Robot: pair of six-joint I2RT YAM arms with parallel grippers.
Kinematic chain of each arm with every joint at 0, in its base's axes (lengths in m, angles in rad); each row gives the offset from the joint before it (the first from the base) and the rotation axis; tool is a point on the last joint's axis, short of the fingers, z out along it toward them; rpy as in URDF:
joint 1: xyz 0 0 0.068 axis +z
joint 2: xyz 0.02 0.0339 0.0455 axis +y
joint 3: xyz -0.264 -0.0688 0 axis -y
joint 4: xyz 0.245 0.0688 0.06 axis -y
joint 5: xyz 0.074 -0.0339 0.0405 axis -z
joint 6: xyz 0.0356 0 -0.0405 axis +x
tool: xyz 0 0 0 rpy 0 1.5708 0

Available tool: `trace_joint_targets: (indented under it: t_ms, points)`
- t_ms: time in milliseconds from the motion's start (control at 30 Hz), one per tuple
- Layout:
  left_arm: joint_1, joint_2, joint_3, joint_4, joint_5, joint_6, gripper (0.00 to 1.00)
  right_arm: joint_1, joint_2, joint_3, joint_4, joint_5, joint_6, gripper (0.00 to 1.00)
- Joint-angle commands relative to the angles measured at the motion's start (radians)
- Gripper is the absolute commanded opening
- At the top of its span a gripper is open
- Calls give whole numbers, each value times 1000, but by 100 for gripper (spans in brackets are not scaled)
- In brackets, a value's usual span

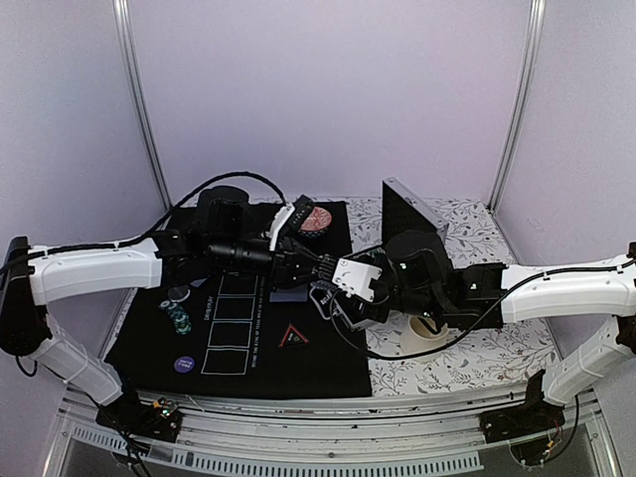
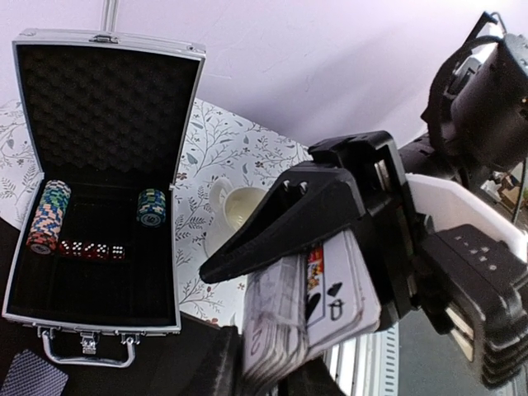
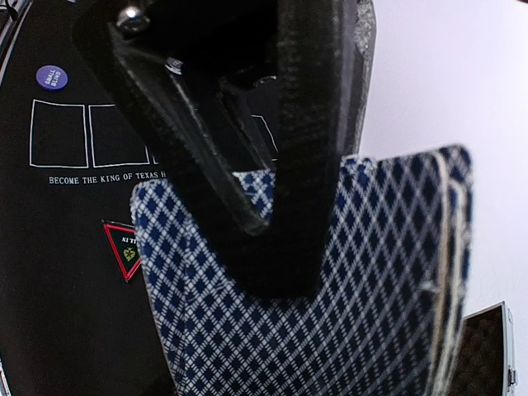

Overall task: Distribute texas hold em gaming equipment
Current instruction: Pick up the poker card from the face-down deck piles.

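Both grippers meet over the black mat (image 1: 149, 343) at mid-table. My left gripper (image 1: 310, 268) is shut on the lower end of a deck of blue-diamond-backed cards (image 2: 289, 318), queen of spades outward. A black finger (image 2: 272, 227) of my right gripper (image 1: 336, 283) lies across the deck's upper end; its grip is unclear. The deck's back (image 3: 330, 330) fills the right wrist view behind black fingers (image 3: 305, 165). On the mat lie cards, a small chip stack (image 1: 179, 318), a purple disc (image 1: 184, 364) and a red triangle marker (image 1: 293, 336).
An open aluminium case (image 2: 177, 206) stands behind on the floral cloth, with chip stacks (image 2: 48, 216) and dice (image 2: 91, 249) inside. A white cup (image 2: 239, 206) sits right of the mat. A red patterned bowl (image 1: 316, 221) sits at the mat's far edge.
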State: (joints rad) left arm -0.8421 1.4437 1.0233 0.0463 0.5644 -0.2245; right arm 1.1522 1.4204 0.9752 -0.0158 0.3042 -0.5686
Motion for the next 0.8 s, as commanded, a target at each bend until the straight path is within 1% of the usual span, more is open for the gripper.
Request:
trace_joint_targets:
  t_ms: [0,133,233,400,500,667,767]
  points:
    - [13,-36,-14,-5,-23,0,25,5,-12,8,19,12,-4,44]
    - [16,-38,-14,-20,-31,6,32,6,-11,10,18,12,-6,45]
    - [17,-38,-12,-25,-36,8,33,5,-10,11,20,10,-8,44]
    - [17,-44,-9,-47,-54,20,32,5,-8,11,20,10,-10,44]
    - [19,-48,-9,-62,-70,25,25,4,-9,9,20,12,-11,44]
    - [20,-60,-9,-78,-82,30,21,4,-8,9,21,13,-11,45]
    - [22,-66,-11,-81,-84,31,21,4,-8,10,21,14,-11,44]
